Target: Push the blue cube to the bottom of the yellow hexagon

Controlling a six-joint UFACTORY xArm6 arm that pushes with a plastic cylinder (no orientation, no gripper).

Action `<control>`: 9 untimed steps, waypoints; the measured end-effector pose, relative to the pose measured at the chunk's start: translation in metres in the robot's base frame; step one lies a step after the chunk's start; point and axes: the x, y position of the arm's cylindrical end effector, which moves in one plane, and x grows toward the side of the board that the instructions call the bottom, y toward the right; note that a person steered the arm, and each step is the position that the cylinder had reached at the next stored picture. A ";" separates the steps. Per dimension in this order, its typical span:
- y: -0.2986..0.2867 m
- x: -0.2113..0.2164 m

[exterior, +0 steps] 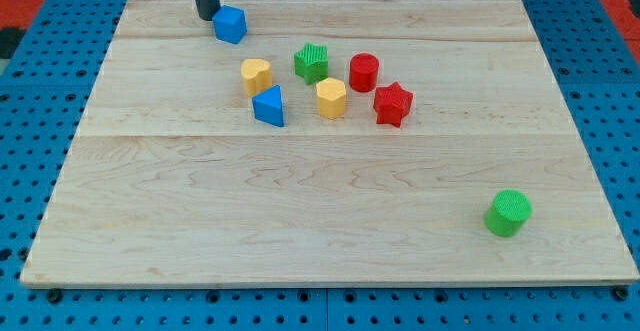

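Observation:
The blue cube [230, 24] sits near the view's top left of the wooden board [320, 221]. My tip [207, 17] is just left of the cube, touching or nearly touching its left side. The yellow hexagon [331, 98] stands in the middle cluster, well to the right of and below the cube. The dark rod rises out of the view's top.
Around the yellow hexagon: a green star-like block [312, 63] above left, a red cylinder [364, 72] above right, a red star [393, 104] to the right, a blue triangle [269, 106] and a yellow heart-like block [256, 75] to the left. A green cylinder [508, 213] stands at bottom right.

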 end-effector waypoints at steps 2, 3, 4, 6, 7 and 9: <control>0.058 0.034; 0.064 0.045; 0.084 0.037; 0.078 0.088; 0.028 0.092; -0.042 0.096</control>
